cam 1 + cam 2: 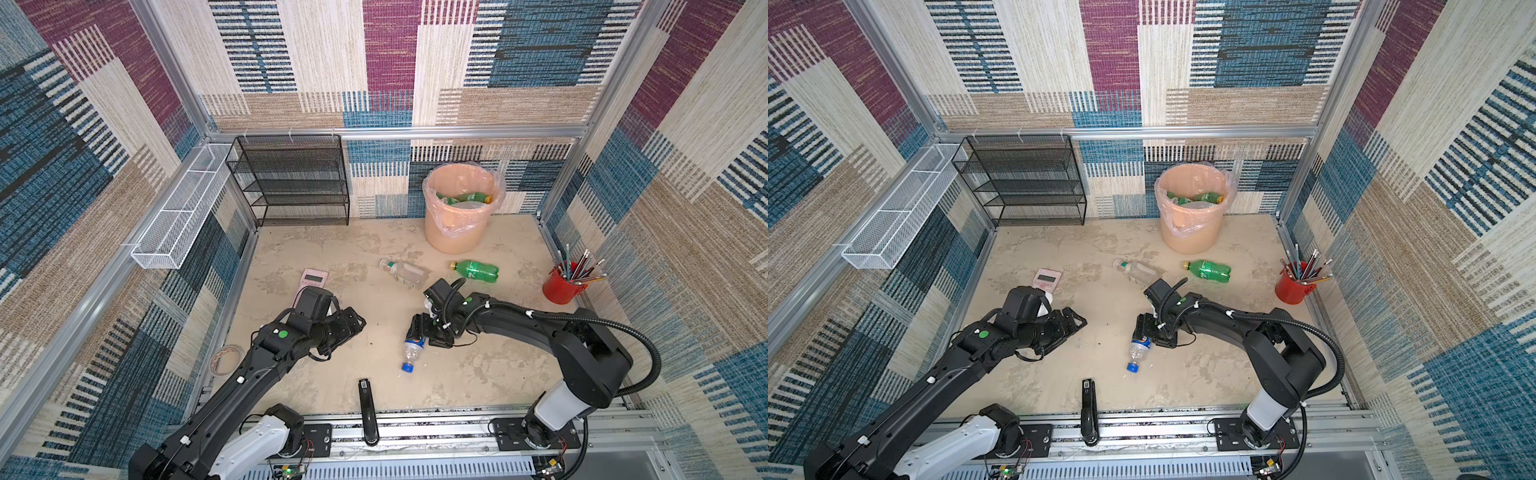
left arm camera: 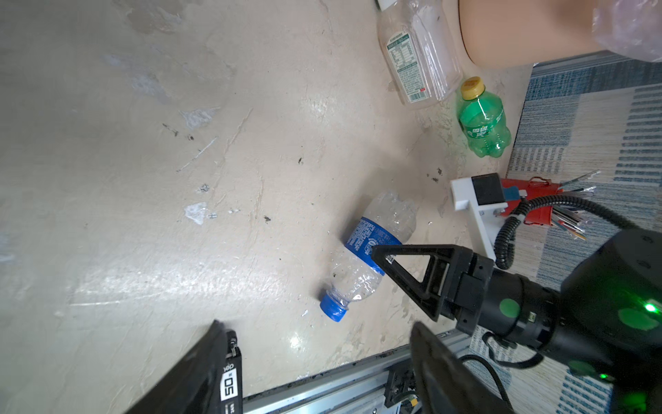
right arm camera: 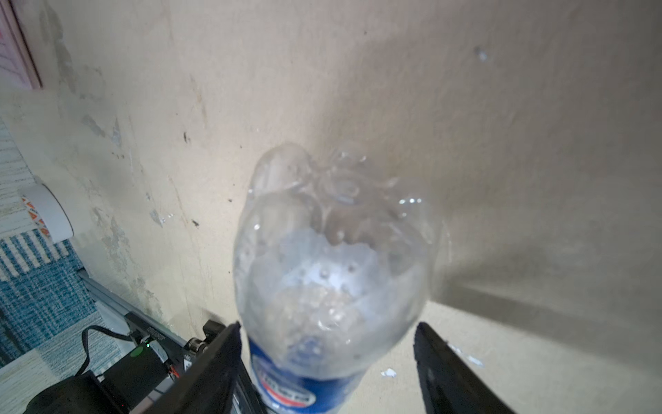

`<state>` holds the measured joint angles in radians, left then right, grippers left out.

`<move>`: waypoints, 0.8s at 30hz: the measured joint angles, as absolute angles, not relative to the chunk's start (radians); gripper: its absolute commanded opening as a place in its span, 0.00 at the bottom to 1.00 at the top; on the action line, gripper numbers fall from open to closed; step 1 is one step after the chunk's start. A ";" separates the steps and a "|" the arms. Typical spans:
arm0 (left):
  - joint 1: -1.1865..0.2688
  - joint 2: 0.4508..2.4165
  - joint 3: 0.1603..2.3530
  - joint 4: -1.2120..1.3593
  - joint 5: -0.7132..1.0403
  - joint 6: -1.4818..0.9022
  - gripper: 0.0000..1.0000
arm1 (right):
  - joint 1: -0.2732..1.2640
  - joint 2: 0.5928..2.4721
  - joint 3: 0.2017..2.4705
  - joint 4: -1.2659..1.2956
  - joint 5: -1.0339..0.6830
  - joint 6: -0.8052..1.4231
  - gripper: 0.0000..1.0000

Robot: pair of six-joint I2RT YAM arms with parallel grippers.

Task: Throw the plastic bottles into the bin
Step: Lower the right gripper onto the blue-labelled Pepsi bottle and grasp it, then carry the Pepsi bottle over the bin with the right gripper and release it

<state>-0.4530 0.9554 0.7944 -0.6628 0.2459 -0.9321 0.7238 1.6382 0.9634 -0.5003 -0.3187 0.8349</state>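
A clear bottle with a blue cap and blue label [image 1: 413,353] [image 1: 1139,351] [image 2: 372,251] lies mid-table. My right gripper [image 1: 417,328] [image 3: 326,326] is open and straddles its body; one finger is against it and a gap shows at the other. Farther back lie a clear white-capped bottle [image 1: 405,272] [image 2: 417,53] and a green yellow-capped bottle [image 1: 476,271] [image 2: 483,122]. The peach bin [image 1: 457,232] [image 1: 1190,237] stands at the back with green bottles [image 1: 469,197] inside. My left gripper [image 1: 349,324] [image 2: 317,324] hovers open and empty to the left.
A pink calculator [image 1: 311,280] lies behind the left gripper. A black stapler [image 1: 365,403] rests at the front edge and a tape roll [image 1: 226,359] at the left. A red pencil cup [image 1: 561,286] stands at the right wall, a black mesh shelf [image 1: 291,183] at the back left.
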 measured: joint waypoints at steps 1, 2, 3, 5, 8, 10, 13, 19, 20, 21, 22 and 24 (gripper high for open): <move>-0.445 0.955 0.794 -0.665 0.258 -0.919 0.81 | 0.728 1.647 0.963 -0.492 -0.318 0.838 0.74; -0.437 0.956 0.794 -0.667 0.272 -0.908 0.81 | 0.730 1.656 0.962 -0.482 -0.318 0.847 0.73; -0.429 0.958 0.795 -0.671 0.282 -0.894 0.81 | 0.734 1.665 0.962 -0.471 -0.315 0.853 0.71; -0.418 0.965 0.797 -0.679 0.299 -0.876 0.81 | 0.739 1.680 0.962 -0.461 -0.311 0.863 0.67; -0.405 0.976 0.810 -0.696 0.321 -0.844 0.81 | 0.743 1.686 0.962 -0.459 -0.302 0.875 0.60; -0.399 0.982 0.817 -0.698 0.329 -0.831 0.81 | 0.744 1.675 0.960 -0.459 -0.279 0.882 0.56; -0.389 0.994 0.823 -0.699 0.345 -0.813 0.81 | 0.744 1.619 0.944 -0.462 -0.248 0.891 0.52; -0.380 1.040 0.842 -0.693 0.364 -0.801 0.81 | 0.741 1.443 0.868 -0.461 -0.166 0.915 0.46; -0.380 1.049 0.845 -0.691 0.368 -0.801 0.81 | 0.739 1.406 0.849 -0.461 -0.148 0.918 0.46; -0.380 1.057 0.848 -0.690 0.370 -0.801 0.81 | 0.738 1.374 0.831 -0.458 -0.136 0.923 0.46; -0.380 1.066 0.851 -0.686 0.372 -0.801 0.81 | 0.735 1.342 0.812 -0.455 -0.123 0.929 0.45; -0.380 1.082 0.856 -0.678 0.373 -0.801 0.81 | 0.721 1.267 0.766 -0.448 -0.094 0.942 0.44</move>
